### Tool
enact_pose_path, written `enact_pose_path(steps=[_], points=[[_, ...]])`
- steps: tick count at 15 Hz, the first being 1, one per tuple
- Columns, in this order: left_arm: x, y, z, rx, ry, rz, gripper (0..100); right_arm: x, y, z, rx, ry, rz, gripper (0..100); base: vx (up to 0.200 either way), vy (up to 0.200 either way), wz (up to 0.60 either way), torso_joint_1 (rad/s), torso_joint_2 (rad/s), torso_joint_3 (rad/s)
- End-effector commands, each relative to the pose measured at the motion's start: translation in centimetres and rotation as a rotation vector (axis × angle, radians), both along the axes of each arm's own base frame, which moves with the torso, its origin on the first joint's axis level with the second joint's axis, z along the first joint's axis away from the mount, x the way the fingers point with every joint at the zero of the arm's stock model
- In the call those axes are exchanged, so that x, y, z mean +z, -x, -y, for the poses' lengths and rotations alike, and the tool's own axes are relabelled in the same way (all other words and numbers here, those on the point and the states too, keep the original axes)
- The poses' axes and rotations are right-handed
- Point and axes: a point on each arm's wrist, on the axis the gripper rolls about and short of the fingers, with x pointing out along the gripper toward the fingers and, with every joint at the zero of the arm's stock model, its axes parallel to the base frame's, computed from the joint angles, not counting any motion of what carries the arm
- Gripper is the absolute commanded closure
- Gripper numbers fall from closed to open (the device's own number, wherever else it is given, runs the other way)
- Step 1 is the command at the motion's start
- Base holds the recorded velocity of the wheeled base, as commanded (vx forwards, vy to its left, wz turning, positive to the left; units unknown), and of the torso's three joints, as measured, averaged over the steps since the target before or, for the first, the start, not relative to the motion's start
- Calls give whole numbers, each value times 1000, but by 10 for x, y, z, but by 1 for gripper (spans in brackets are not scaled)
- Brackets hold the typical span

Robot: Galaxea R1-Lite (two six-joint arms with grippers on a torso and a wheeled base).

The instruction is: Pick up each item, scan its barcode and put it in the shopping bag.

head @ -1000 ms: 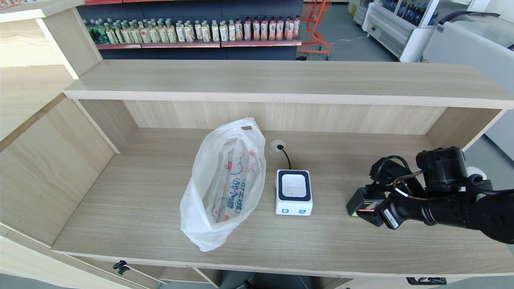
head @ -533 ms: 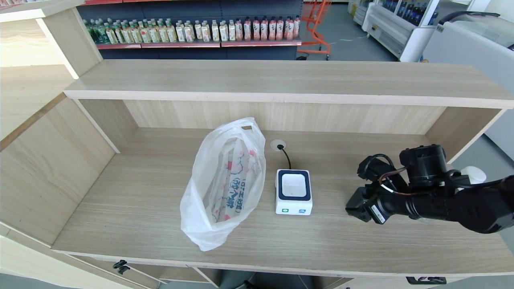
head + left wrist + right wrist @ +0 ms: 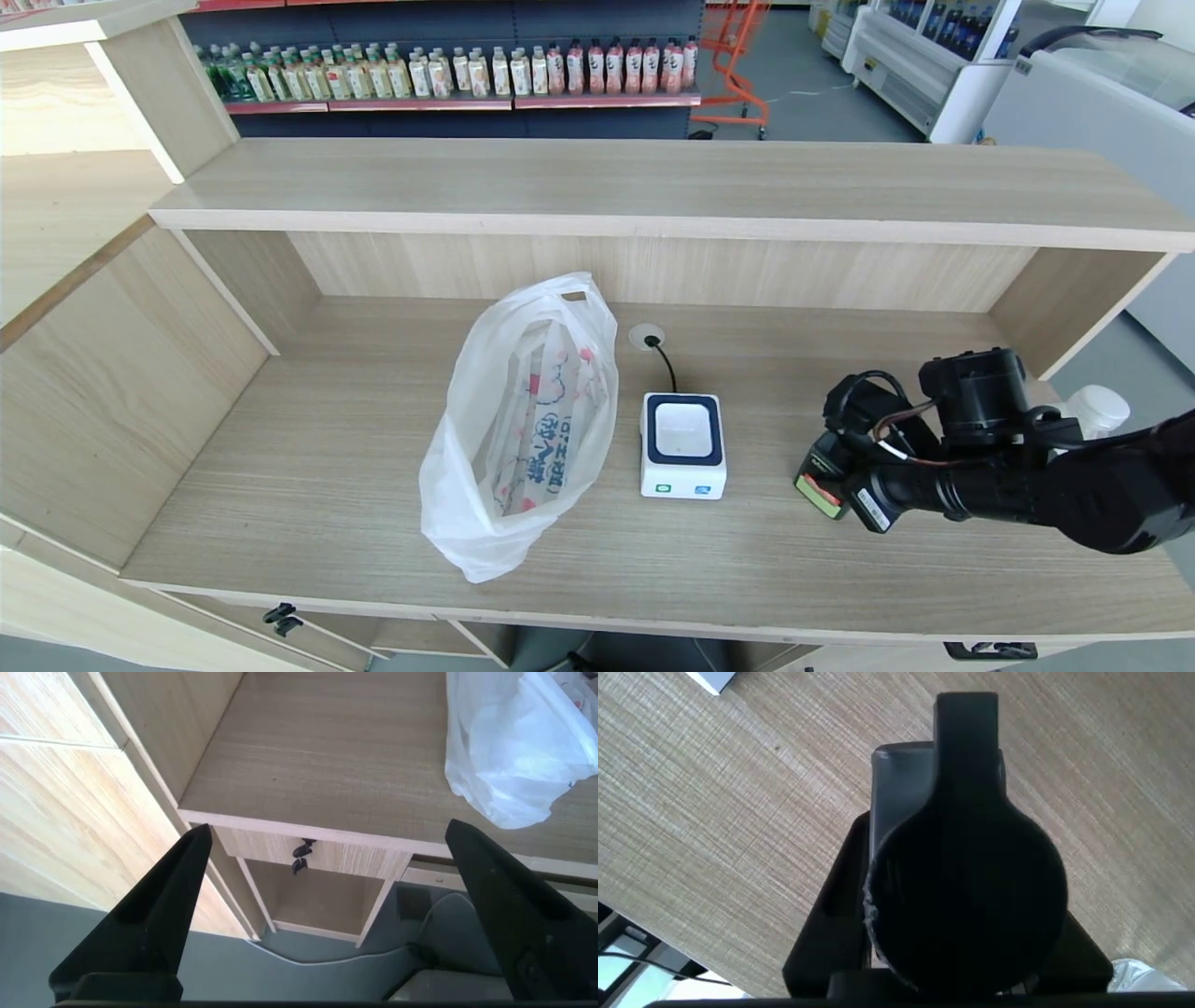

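Got a thin white shopping bag (image 3: 467,537) slumped open mid-worktop (image 3: 308,485), empty, with pink blotches and blue lettering printed on the plastic. Right beside it at 3 o'clock, a white barcode scanner (image 3: 682,446) with a dark-framed window facing up and two little stickers on the near face, cabled to a round grommet (image 3: 646,336) at 12 o'clock from it. Further out at 3 o'clock from the scanner, the right tool (image 3: 826,476) clenched around a small dark box (image 3: 818,492) with a green and red label, well apart from the bag. Peeking out past that arm at about 2 o'clock, a white cap (image 3: 1097,409). And the left tool (image 3: 327,838) released, fingers (image 3: 168,905) spread wide, held high off the worktop's near edge above a drawer handle (image 3: 301,854). Light wood grain everywhere, plus a raised ledge (image 3: 653,187) along the back. Beyond that, a store shelf of bottled drinks (image 3: 448,70), an orange rack (image 3: 738,56) and chest freezers (image 3: 934,56). Can't make out the small labels.
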Motion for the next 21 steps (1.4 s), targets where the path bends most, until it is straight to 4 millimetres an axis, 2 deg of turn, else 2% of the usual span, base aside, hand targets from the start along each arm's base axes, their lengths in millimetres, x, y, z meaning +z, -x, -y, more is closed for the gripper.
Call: enact_pose_path(steps=[1, 2, 3, 4, 6, 8, 10, 11, 13, 14, 15, 17, 18, 21], points=[[0, 0, 0, 1, 0, -1, 0, 5, 4, 1, 0, -6, 16, 100, 0, 0, 0, 0, 0, 0], [0, 0, 0, 1, 0, -1, 0, 14, 6, 2, -4, -18, 55, 100, 0, 0, 0, 0, 0, 0], [0, 0, 0, 1, 0, -1, 0, 33, 15, 4, -4, -35, 129, 100, 0, 0, 0, 0, 0, 0], [0, 0, 0, 1, 0, -1, 0, 54, 32, 9, -6, -54, 216, 100, 0, 0, 0, 0, 0, 0], [0, 0, 0, 1, 0, -1, 0, 88, 82, 27, -22, -57, 368, 100, 0, 0, 0, 0, 0, 0], [0, 0, 0, 1, 0, -1, 0, 90, 120, 46, 23, 129, 466, 100, 0, 0, 0, 0, 0, 0], [0, 0, 0, 1, 0, -1, 0, 84, 137, 48, 106, 263, 512, 100, 0, 0, 0, 0, 0, 0], [0, 0, 0, 1, 0, -1, 0, 83, 145, 44, 303, 401, 588, 100, 0, 0, 0, 0, 0, 0], [0, 0, 0, 1, 0, -1, 0, 87, 143, 38, 670, 612, 782, 100, 0, 0, 0, 0, 0, 0], [0, 0, 0, 1, 0, -1, 0, 84, 139, 36, 779, 677, 835, 100, 0, 0, 0, 0, 0, 0], [0, 0, 0, 1, 0, -1, 0, 78, 133, 32, 1002, 833, 981, 100, 0, 0, 0, 0, 0, 0], [0, 0, 0, 1, 0, -1, 0, 74, 129, 16, 1296, 982, 1313, 100, 0, 0, 0, 0, 0, 0], [0, 0, 0, 1, 0, -1, 0, 70, 130, 8, 1400, 985, 1438, 100, 0, 0, 0, 0, 0, 0], [0, 0, 0, 1, 0, -1, 0, 58, 130, -9, 1557, 910, 1617, 100, 0, 0, 0, 0, 0, 0]])
